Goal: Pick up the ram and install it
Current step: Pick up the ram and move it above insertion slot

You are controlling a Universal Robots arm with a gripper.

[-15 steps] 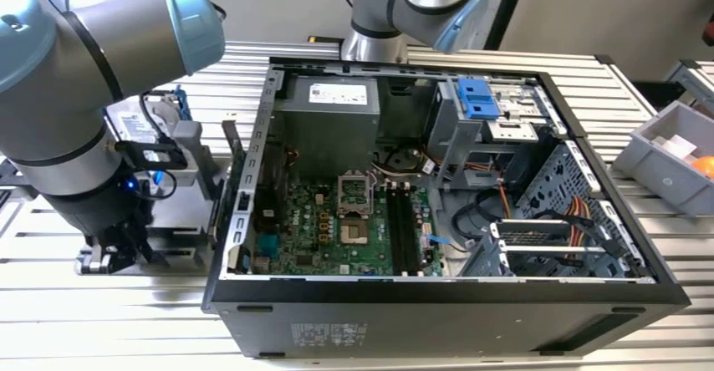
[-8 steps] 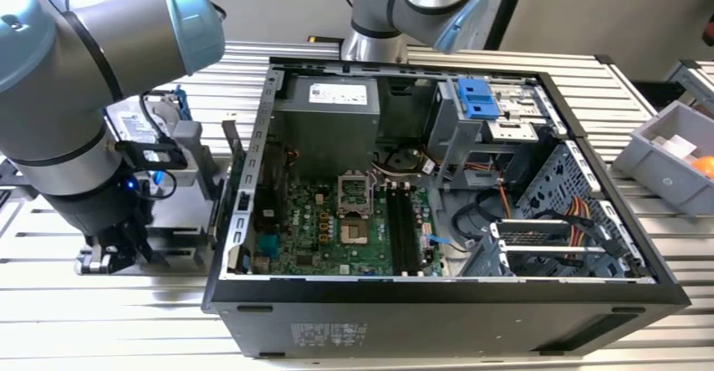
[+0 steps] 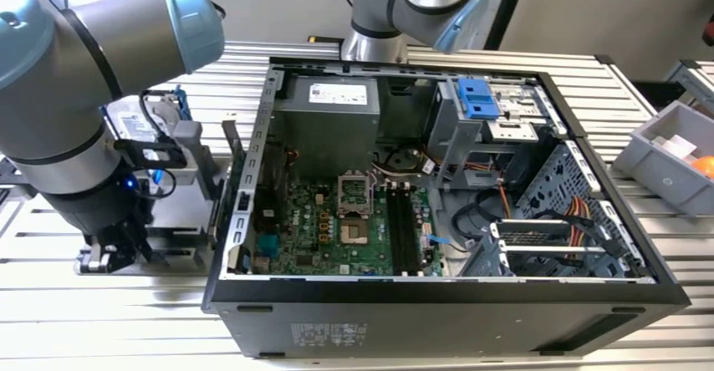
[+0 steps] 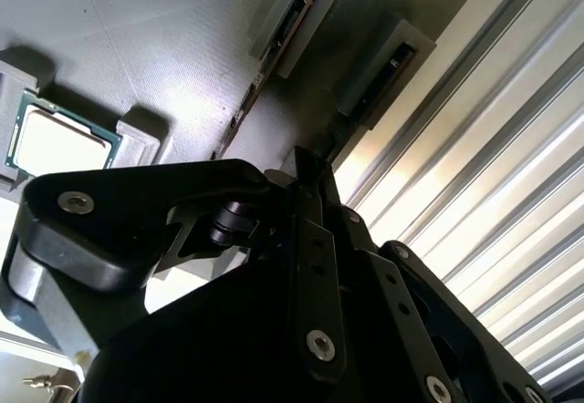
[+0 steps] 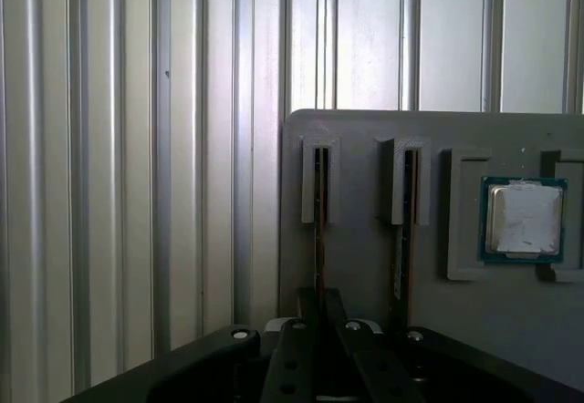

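We find the ram [image 5: 319, 239] standing on its long edge in the grey tray [image 5: 360, 248]. One end sits in a raised slotted block, and the other runs in between the fingers [image 5: 333, 310]. The gripper [image 5: 320, 301] looks clenched on it, with a finger close against either flat face and no gap that we can make out in either wrist view.

We judge the stick to be very light and stiff, but thin and brittle. It should not sag, yet a sideways twist could crack it or scrape a chip. The flat faces seem the right place to hold it, away from the contact edge and square to the board. A grip this narrow lets the stick pivot if it is taken far off its middle, and its smooth faces could slip under a weak squeeze.

Just beside it, and parallel, a second stick [image 5: 399, 239] stands in its own block. Beyond that lies the processor chip [image 5: 522, 219] in a square recess. The tray rests on the ribbed metal counter [image 5: 109, 193].

In the exterior view the arm [image 3: 79, 137] reaches down to the tray at that view's left. The open computer case [image 3: 446, 304] is to the right of it. Inside the case, the black slots [image 3: 407, 221] on the motherboard [image 3: 323, 229] are well apart from the gripper.
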